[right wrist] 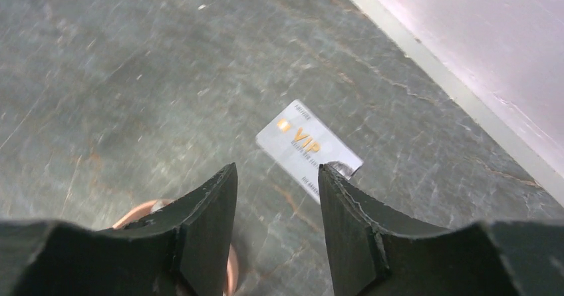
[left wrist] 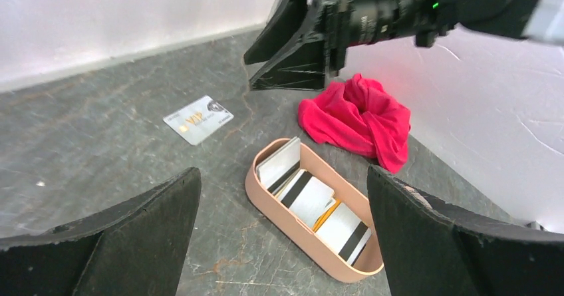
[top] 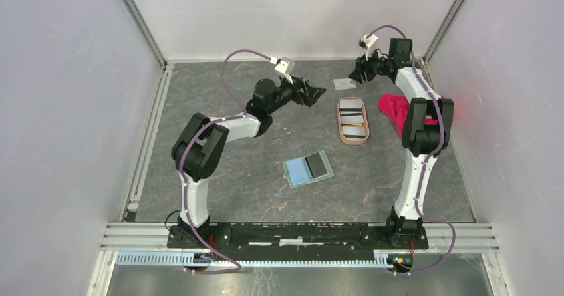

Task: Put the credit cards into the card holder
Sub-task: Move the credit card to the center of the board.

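Black fingers of the left gripper (top: 314, 95) fill the foreground of its wrist view; jaws spread wide, nothing between them; it hangs left of the tray, pointing at it; card holder (top: 307, 169) lies open and flat mid-table (top: 253, 176), toward the near edge, between the two arms; pale blue pocket on its left half, one dark card (top: 317, 165) on its right half, can't tell if it's tucked in or just lying on top; pinkish tray (left wrist: 286, 223) further right, long axis front to back; holds several striped cards (left wrist: 312, 199), whitish, loosely stacked, an orange edge showing among them; VIP card (right wrist: 307, 148) flat on the table just past the tray's far end, long axis roughly along the back wall (top: 292, 16); right gripper (right wrist: 278, 169) just right of it, jaws partly apart and empty; one card corner hidden behind a finger, contact unclear; right arm is clearly nearer; my read: that loose card is the next pick, awkward because it lies flat, and the holder is well apart from it; red cloth (top: 394, 108) right of the tray.
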### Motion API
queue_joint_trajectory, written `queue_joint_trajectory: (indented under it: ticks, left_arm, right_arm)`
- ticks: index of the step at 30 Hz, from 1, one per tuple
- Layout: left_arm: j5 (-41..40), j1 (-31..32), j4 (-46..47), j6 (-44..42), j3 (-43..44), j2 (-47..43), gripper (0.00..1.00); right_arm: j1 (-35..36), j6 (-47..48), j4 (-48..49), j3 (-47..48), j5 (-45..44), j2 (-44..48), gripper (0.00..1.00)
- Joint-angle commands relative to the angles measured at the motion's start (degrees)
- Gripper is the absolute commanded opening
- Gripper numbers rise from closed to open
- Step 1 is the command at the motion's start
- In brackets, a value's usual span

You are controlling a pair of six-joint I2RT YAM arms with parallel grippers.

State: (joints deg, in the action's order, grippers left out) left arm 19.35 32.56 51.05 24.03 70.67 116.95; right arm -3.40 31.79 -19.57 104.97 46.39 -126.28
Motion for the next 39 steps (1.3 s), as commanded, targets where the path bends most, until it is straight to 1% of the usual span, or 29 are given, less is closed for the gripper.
queue_joint_trajectory:
  ticks: [1, 4, 6, 8, 9, 12, 14, 18, 22, 27, 31, 33, 36, 39]
  left_arm:
    - [-1.44, -2.48, -5.94, -3.51, -1.27, -8.53, 1.00]
    - [-1.94, -4.42, -13.00, -2.32, -1.07, -11.60, 1.00]
    - [-1.86, -5.90, -18.59, -1.40, -0.60, -12.98, 1.00]
    - [-1.23, -7.44, -22.18, -0.54, -0.84, -14.04, 1.00]
    - [-0.72, -8.23, -22.74, 0.10, -1.38, -14.41, 1.00]
    - [0.63, -9.91, -21.40, 2.59, -3.86, -15.10, 1.00]
    - [1.50, -10.79, -20.10, 3.89, -5.34, -15.17, 1.00]
    - [2.43, -10.99, -19.83, 4.53, -5.29, -15.00, 1.00]
    - [2.36, -11.05, -20.10, 4.53, -5.46, -14.99, 1.00]
    - [2.65, -11.07, -20.30, 5.09, -5.13, -14.32, 1.00]
    - [2.75, -11.07, -20.60, 5.63, -5.02, -13.95, 1.00]
    - [2.74, -11.04, -21.08, 5.87, -5.04, -13.94, 1.00]
    - [2.72, -11.13, -22.14, 7.09, -5.02, -13.72, 1.00]
    - [2.76, -11.16, -22.87, 9.00, -5.15, -13.25, 1.00]
  right_arm:
    - [0.12, -20.07, 8.16, 6.56, -6.86, -6.90, 0.56]
    - [0.40, -30.62, 12.43, 5.91, -10.87, -9.24, 0.59]
    - [0.56, -34.03, 14.20, 4.83, -12.78, -9.61, 0.65]
    - [0.59, -36.86, 14.89, 5.41, -14.71, -10.52, 0.68]
    - [0.59, -37.68, 15.36, 5.63, -15.46, -10.94, 0.71]
    - [0.71, -39.09, 16.31, 6.03, -18.53, -11.95, 0.72]
    - [0.76, -39.77, 16.49, 6.42, -19.51, -12.93, 0.69]
    - [0.76, -40.76, 16.52, 6.83, -20.05, -15.26, 0.65]
    - [0.85, -42.36, 16.49, 7.00, -18.78, -17.22, 0.63]
    - [1.58, -42.79, 15.53, 7.07, -15.01, -18.26, 0.57]
    - [3.04, -41.11, 13.01, 7.23, -12.26, -18.25, 0.49]
    - [5.03, -39.40, 10.99, 7.03, -11.39, -17.66, 0.46]
    - [7.07, -36.92, 7.92, 7.18, -10.12, -16.58, 0.42]
    - [9.23, -34.39, 4.26, 7.19, -9.42, -15.42, 0.41]
